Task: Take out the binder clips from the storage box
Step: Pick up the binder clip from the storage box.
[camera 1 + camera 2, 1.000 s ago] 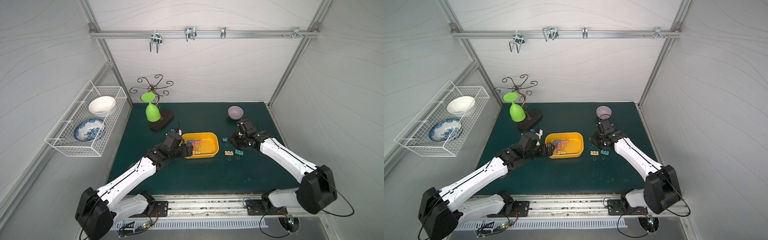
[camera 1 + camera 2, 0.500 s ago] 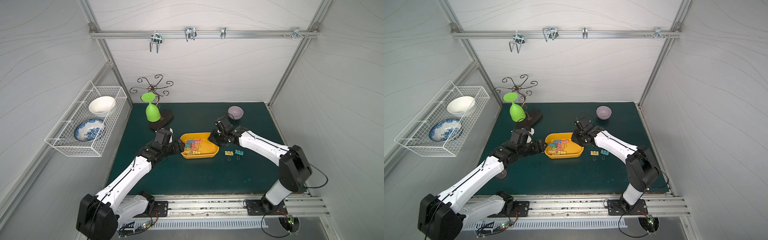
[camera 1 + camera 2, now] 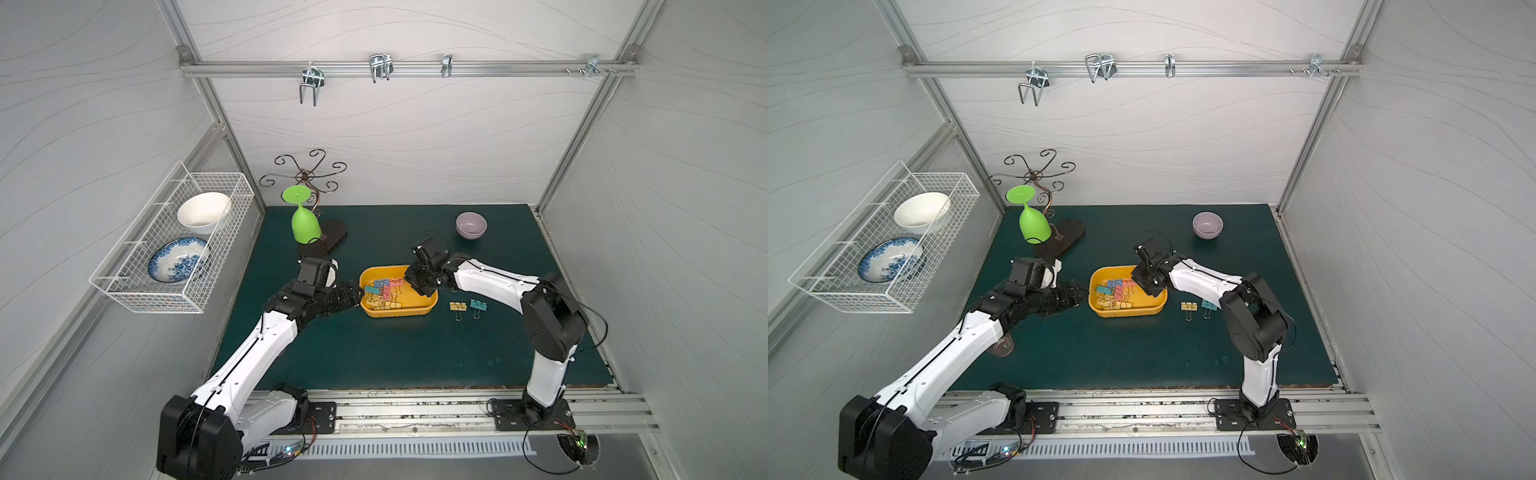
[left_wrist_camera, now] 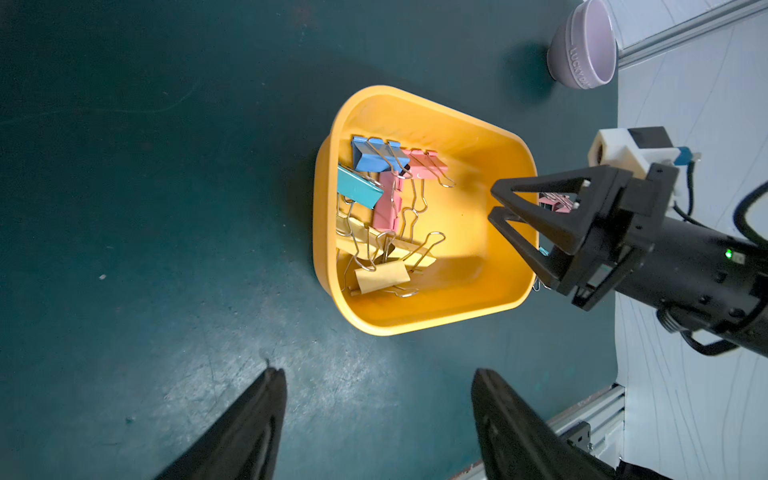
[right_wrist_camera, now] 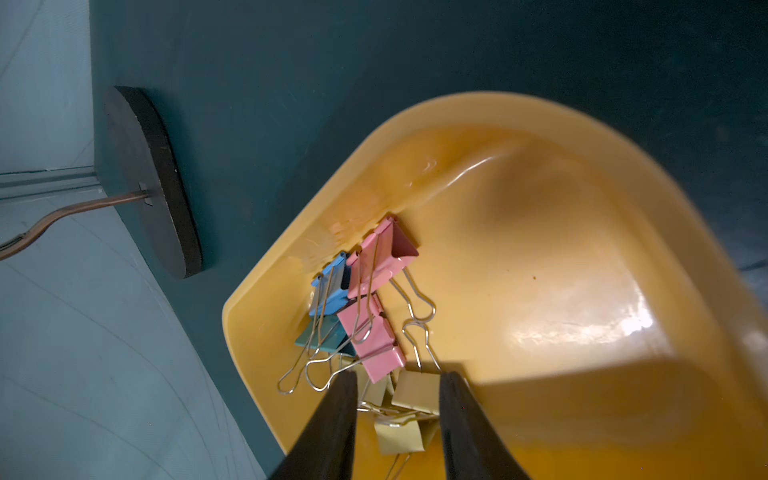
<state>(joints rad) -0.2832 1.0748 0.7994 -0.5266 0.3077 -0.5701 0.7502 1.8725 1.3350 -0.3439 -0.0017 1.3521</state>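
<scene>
A yellow tray (image 4: 415, 322) sits on a dark green mat (image 4: 166, 166), with pastel binder clips (image 4: 384, 208) heaped at 1 end. The right gripper (image 4: 493, 204), fingers slightly apart, reaches over the tray's rim. The left gripper (image 4: 376, 376) is spread wide, holding nothing. A lilac bowl (image 4: 582, 45) stands well apart

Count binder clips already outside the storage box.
2 in plain view: a yellow clip and a teal clip, side by side beside the storage box. A pink clip may sit behind the right gripper.
</scene>
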